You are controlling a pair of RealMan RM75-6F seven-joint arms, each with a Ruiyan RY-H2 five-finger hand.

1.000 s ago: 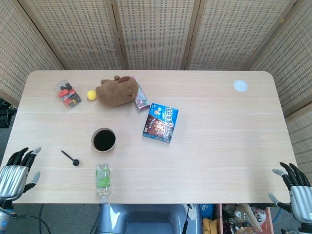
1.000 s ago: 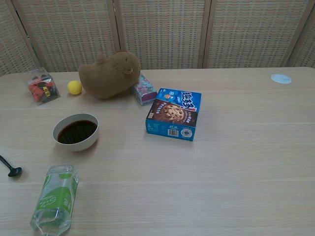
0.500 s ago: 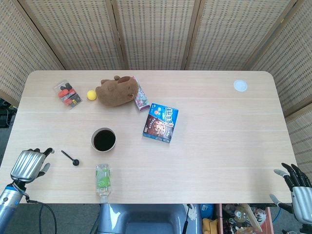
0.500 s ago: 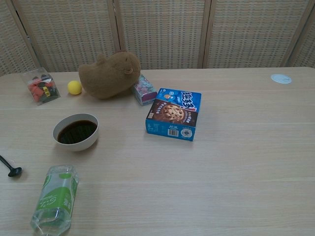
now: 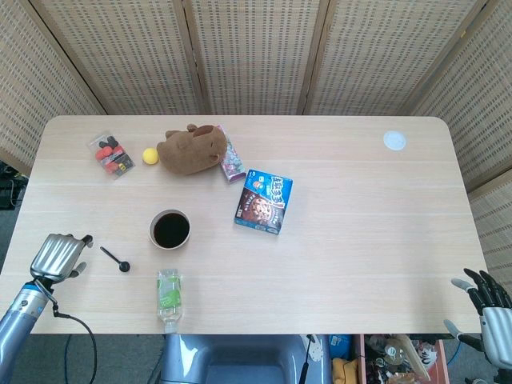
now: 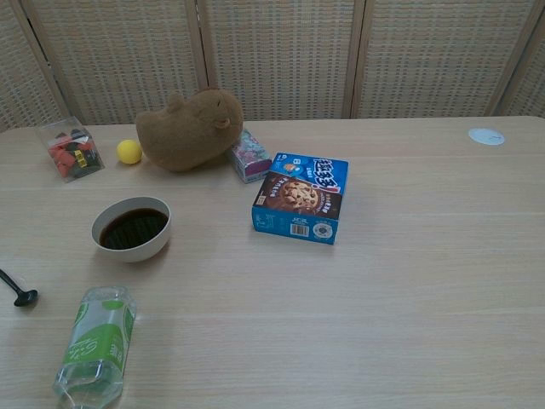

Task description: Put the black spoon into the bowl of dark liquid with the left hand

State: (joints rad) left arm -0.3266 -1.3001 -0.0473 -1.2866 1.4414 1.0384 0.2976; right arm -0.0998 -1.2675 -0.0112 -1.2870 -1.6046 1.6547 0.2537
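Our left robot hand (image 5: 59, 255), fingers curled on nothing, hovers beside the small black plastic spoon (image 5: 115, 259) lying on the pale wooden table (image 5: 360, 240); our right robot hand (image 5: 490, 311) is spread.

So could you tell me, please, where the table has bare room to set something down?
The widest bare stretch lies right of the cookie box, reaching to the small white disc at the far corner. The near edge right of the lying bottle is bare too. It is crowded on the left, around the plush toy, bowl and black spoon.
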